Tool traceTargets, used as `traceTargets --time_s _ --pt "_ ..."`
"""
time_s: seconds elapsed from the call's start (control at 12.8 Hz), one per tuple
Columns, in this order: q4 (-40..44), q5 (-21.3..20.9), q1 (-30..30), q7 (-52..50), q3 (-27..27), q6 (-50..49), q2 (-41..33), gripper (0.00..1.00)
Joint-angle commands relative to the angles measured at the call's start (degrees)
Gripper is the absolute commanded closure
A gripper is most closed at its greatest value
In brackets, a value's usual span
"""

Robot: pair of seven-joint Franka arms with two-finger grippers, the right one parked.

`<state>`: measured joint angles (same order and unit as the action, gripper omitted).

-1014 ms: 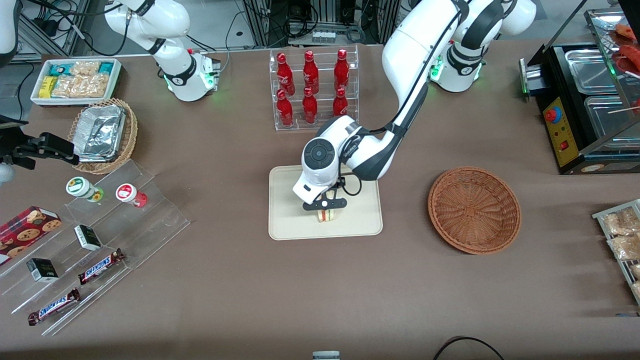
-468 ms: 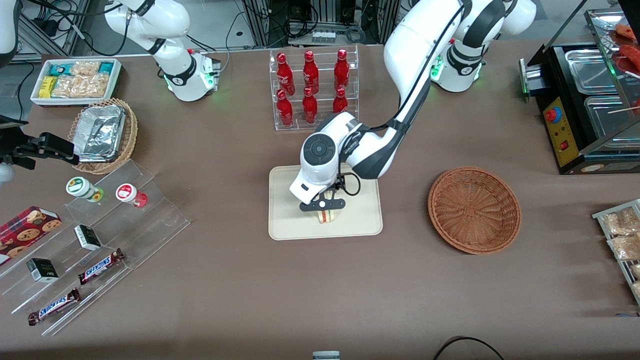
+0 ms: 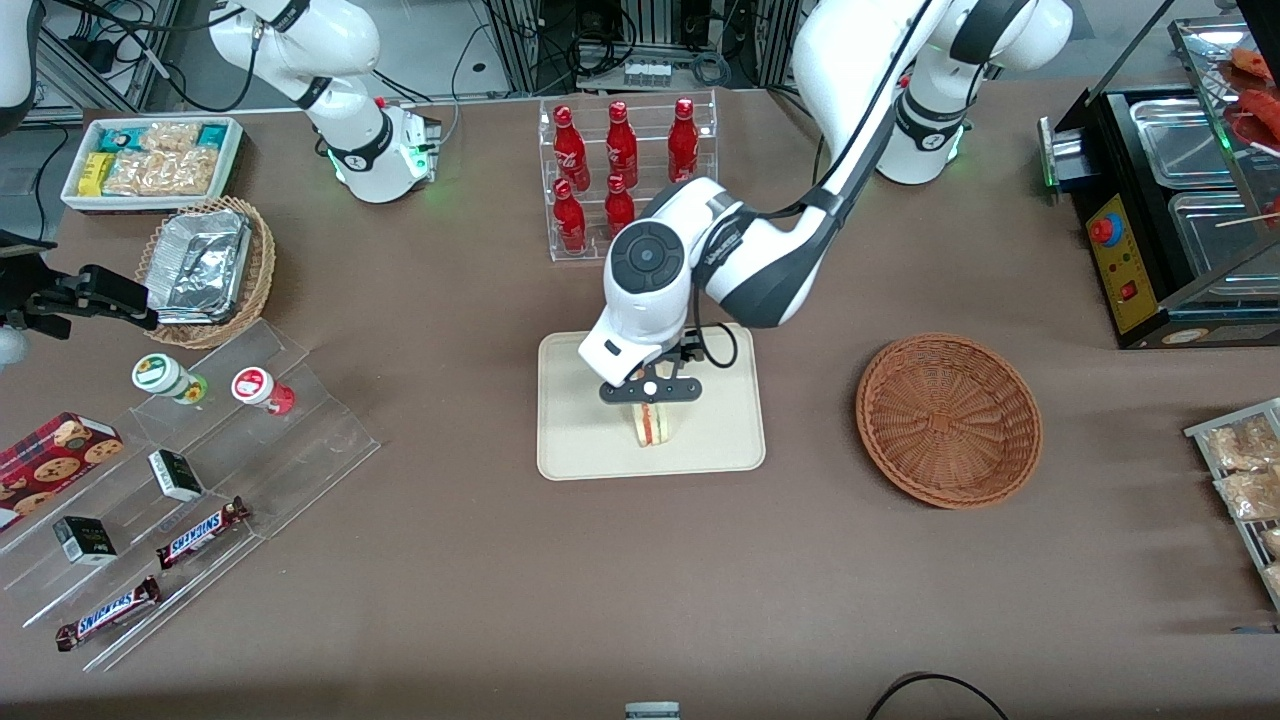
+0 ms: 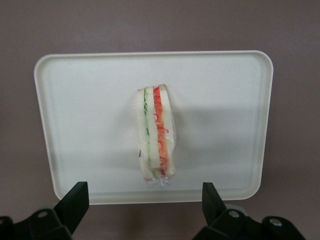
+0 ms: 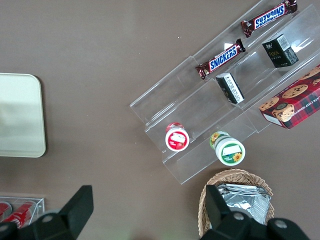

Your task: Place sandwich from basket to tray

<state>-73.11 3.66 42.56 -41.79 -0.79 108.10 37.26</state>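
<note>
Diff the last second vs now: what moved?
The left arm's gripper rose off the white-bread wedge sandwich, fingers open, leaving it released on the cream rectangular tray. Sandwich and tray stayed put; the reddish-brown wicker basket stayed empty.

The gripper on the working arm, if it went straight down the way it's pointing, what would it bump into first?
Most likely the sandwich, which lies on the tray right below the open gripper. Its fingers are spread wider than the sandwich, so they might reach the tray instead.
</note>
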Motion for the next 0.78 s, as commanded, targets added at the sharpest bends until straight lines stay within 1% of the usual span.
traceTargets --time_s 0.0,0.16,0.23,0.39,0.47,0.55,0.7 --pt "0.0 1.8 0.1 8.4 4.2 -3.6 -2.6 0.0" --pt "-0.5 5.8 0.1 14.3 9.9 -6.8 -4.9 0.0" --pt "-1.0 6.3 0.1 19.0 12.2 -8.9 -6.3 0.0" --pt "-1.2 7.7 0.1 24.7 17.7 -13.9 -8.4 0.0" --pt "-2.5 8.2 0.1 29.8 20.3 -15.8 -9.6 0.0" --pt "-4.7 8.2 0.1 33.2 21.9 -16.1 -11.2 0.0" --pt "-6.6 8.4 0.1 35.8 25.1 -16.1 -12.9 0.0"
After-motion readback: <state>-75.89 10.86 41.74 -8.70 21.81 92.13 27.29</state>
